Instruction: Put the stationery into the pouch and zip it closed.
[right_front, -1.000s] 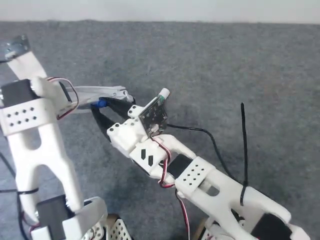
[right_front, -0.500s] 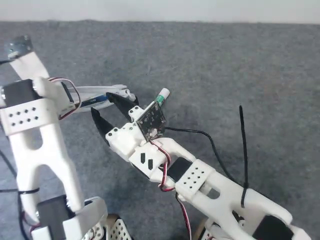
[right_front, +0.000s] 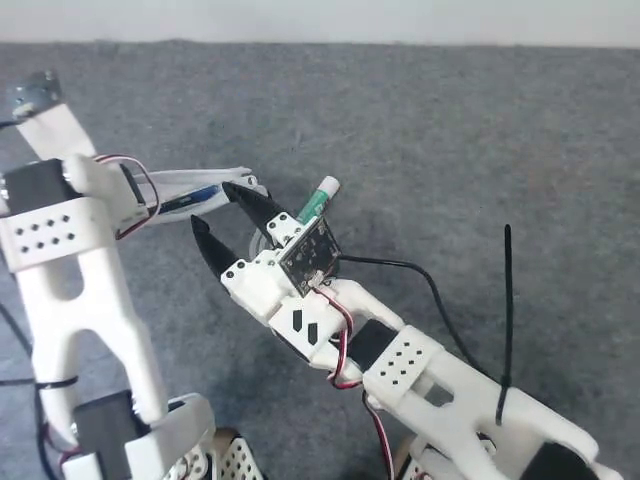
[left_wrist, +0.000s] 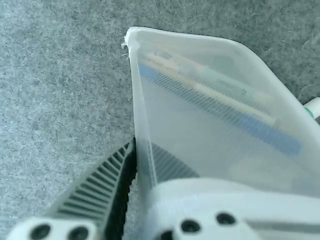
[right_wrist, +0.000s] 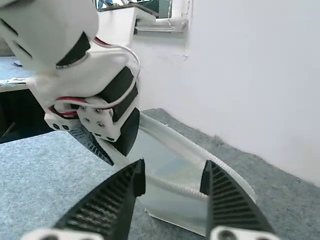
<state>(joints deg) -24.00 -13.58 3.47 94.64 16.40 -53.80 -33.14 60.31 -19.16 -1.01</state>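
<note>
Pouch (left_wrist: 210, 125): thin, translucent, likely light and floppy, sags under pens (left_wrist: 220, 107) inside. Left tool (left_wrist: 141, 167) pinches its edge. Right tool (right_wrist: 172, 175) part open. Best hold, by look: stiffer zipper rim (right_wrist: 200, 155).

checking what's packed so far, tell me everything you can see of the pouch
The pouch is a flat, translucent white sleeve of soft, plastic-looking material with a white zip strip along one edge. A blue pen and a paler stick show through its wall. One end is clamped in the left gripper, above the grey table. Its mouth appears open, facing the open right gripper close by.
</note>
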